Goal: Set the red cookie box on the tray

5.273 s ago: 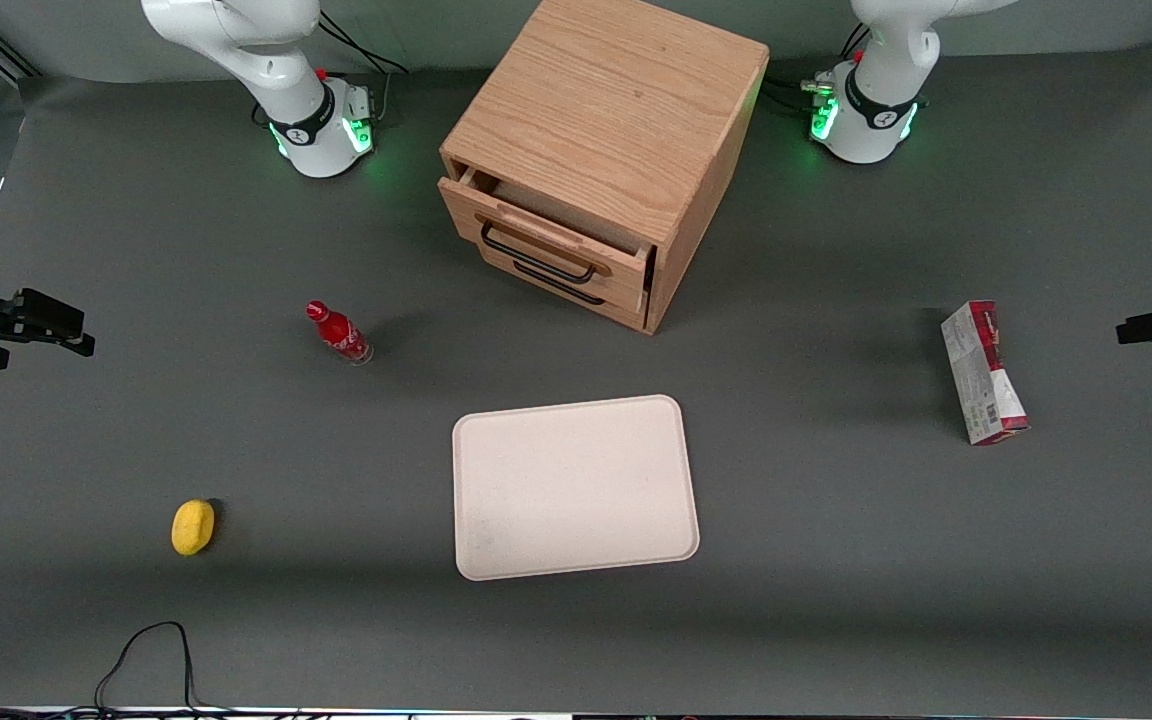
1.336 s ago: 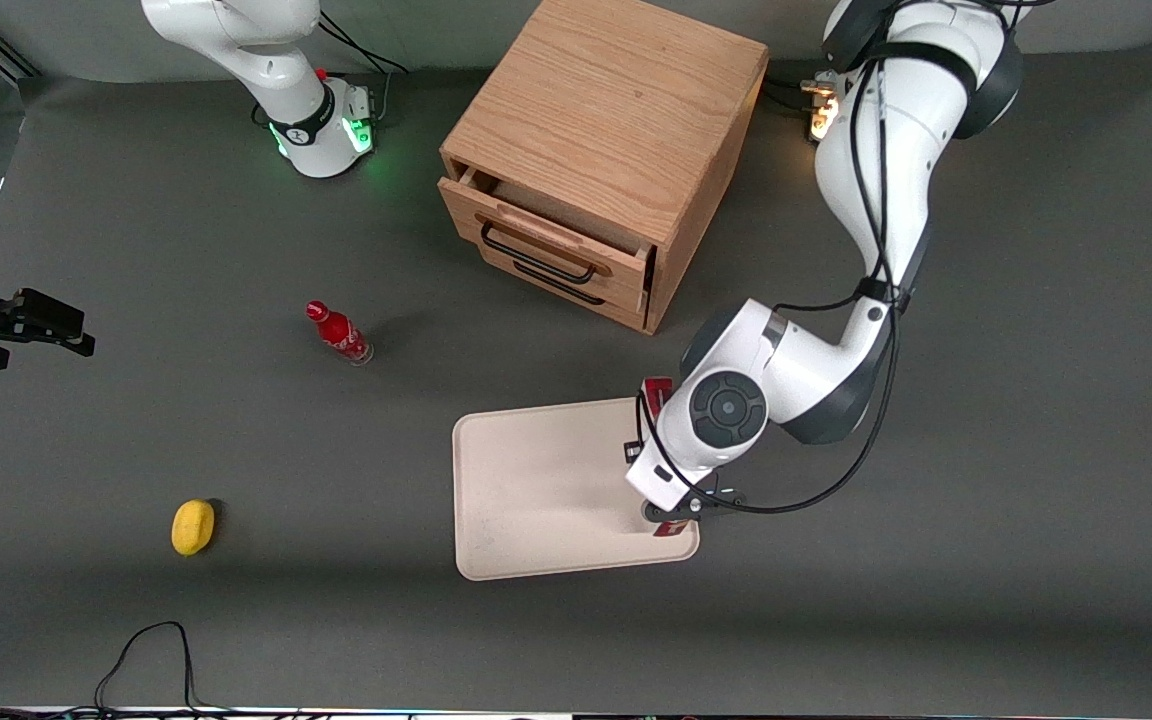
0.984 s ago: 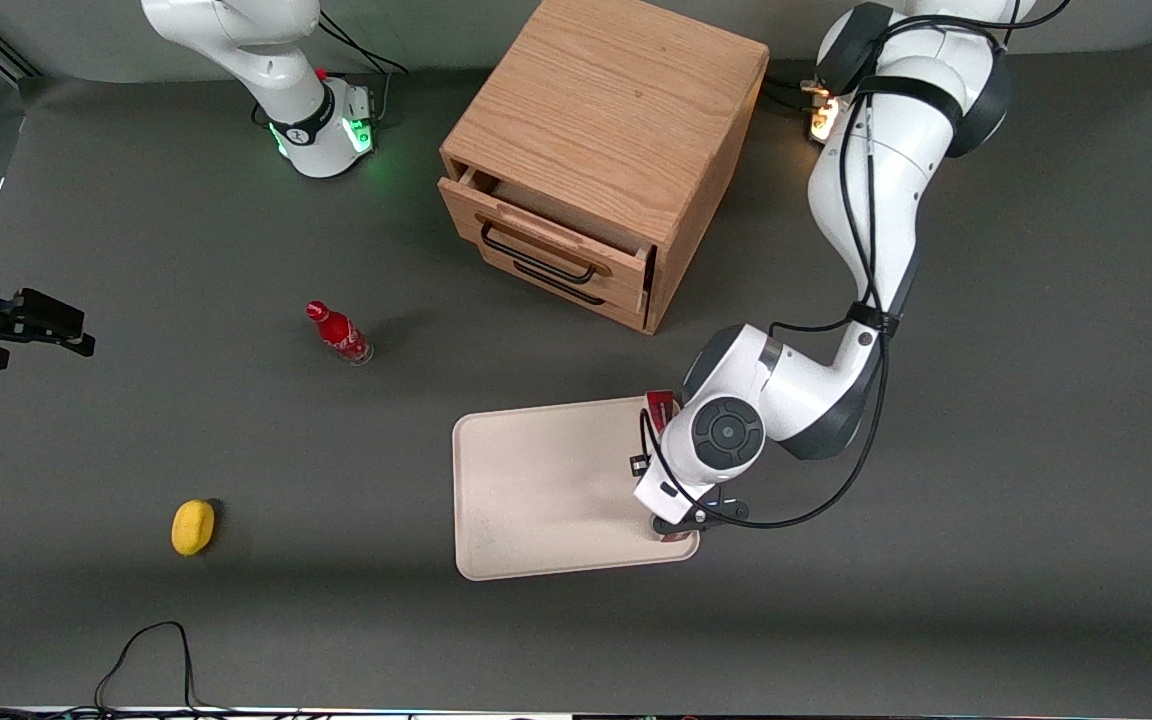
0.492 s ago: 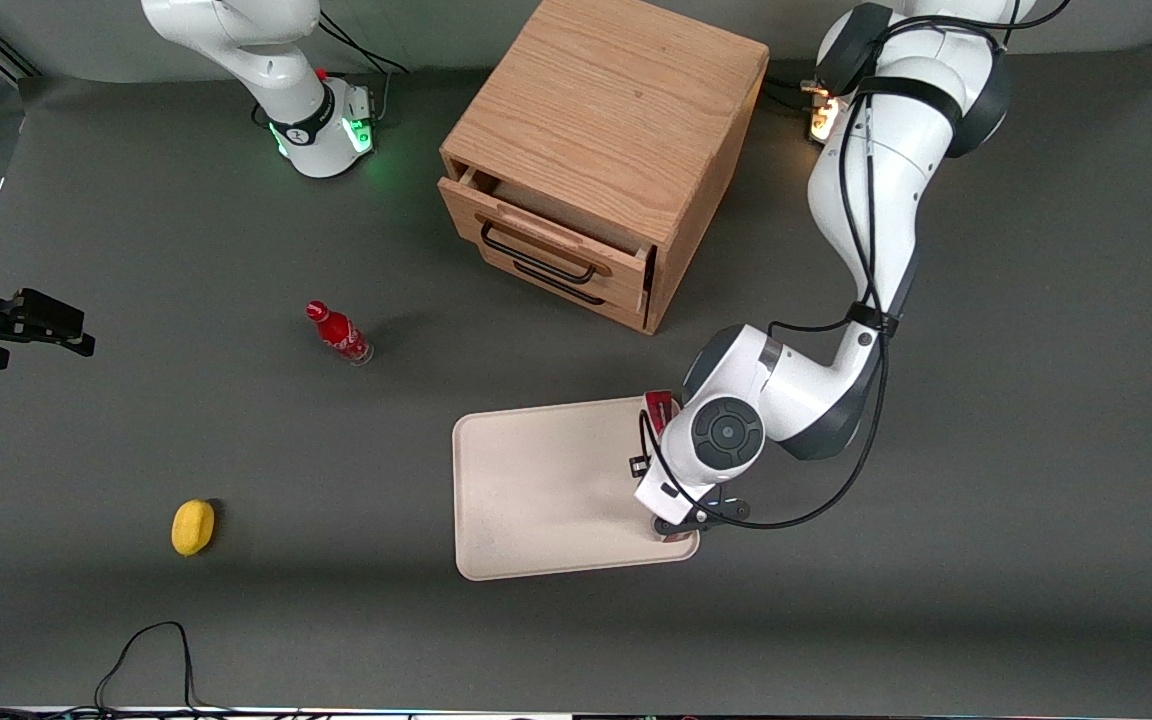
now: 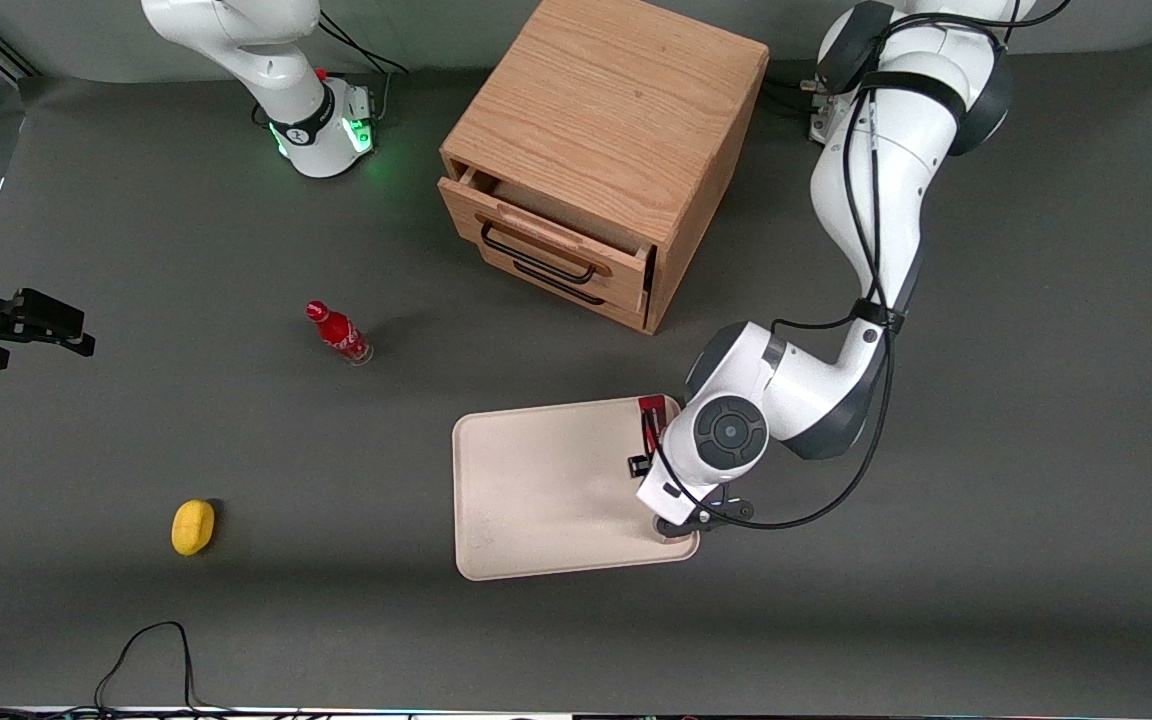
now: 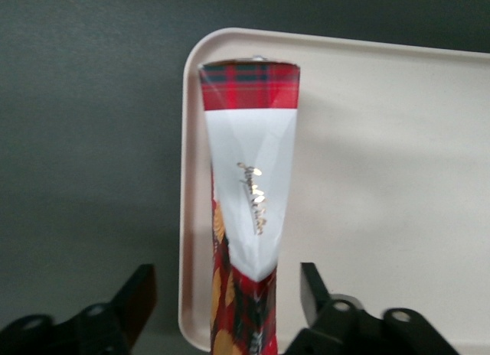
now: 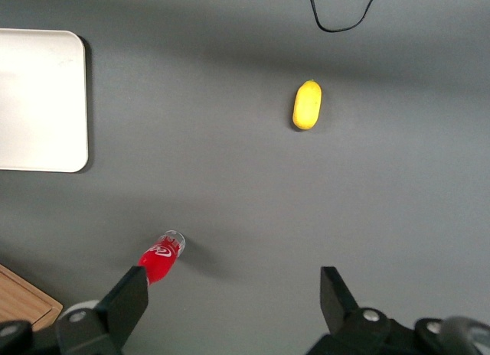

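The red cookie box (image 6: 249, 179) lies lengthwise on the beige-pink tray (image 6: 383, 179), just inside the rim at the working arm's end. In the front view only its red end (image 5: 651, 407) shows near the tray (image 5: 536, 490) corner closest to the cabinet; the wrist hides the rest. My left gripper (image 5: 666, 480) hangs over that tray edge. In the left wrist view the gripper (image 6: 223, 298) straddles the box, open, with a gap between each finger (image 6: 140, 290) and the carton.
A wooden drawer cabinet (image 5: 601, 150) with its top drawer slightly open stands farther from the front camera than the tray. A small red bottle (image 5: 339, 333) and a yellow lemon-like object (image 5: 193, 526) lie toward the parked arm's end. A black cable (image 5: 141, 650) lies near the front edge.
The box has gone from the working arm's end of the table to the tray. Over the last second the box's red end sank lower and the wrist shifted slightly.
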Tool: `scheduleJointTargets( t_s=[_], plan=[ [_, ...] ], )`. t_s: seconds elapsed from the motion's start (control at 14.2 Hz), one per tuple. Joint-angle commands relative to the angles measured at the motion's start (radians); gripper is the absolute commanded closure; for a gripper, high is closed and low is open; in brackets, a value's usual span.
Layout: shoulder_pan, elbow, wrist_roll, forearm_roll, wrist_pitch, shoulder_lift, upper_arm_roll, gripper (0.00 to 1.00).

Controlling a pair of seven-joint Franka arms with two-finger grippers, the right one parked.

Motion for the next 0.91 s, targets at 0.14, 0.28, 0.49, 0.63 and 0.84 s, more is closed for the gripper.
scheduleJointTargets(
  t_s=[0.14, 0.28, 0.49, 0.63, 0.84],
  plan=[
    [0.070, -0.228, 0.017, 0.006, -0.090, -0.278, 0.001, 0.00],
    [0.139, -0.418, 0.126, 0.004, -0.084, -0.454, -0.002, 0.00],
    [0.222, -0.705, 0.190, 0.004, -0.082, -0.741, 0.001, 0.00],
    [0.324, -0.807, 0.337, -0.001, -0.128, -0.870, 0.001, 0.00],
    [0.435, -0.919, 0.552, -0.002, -0.167, -1.048, 0.011, 0.00]
  ],
)
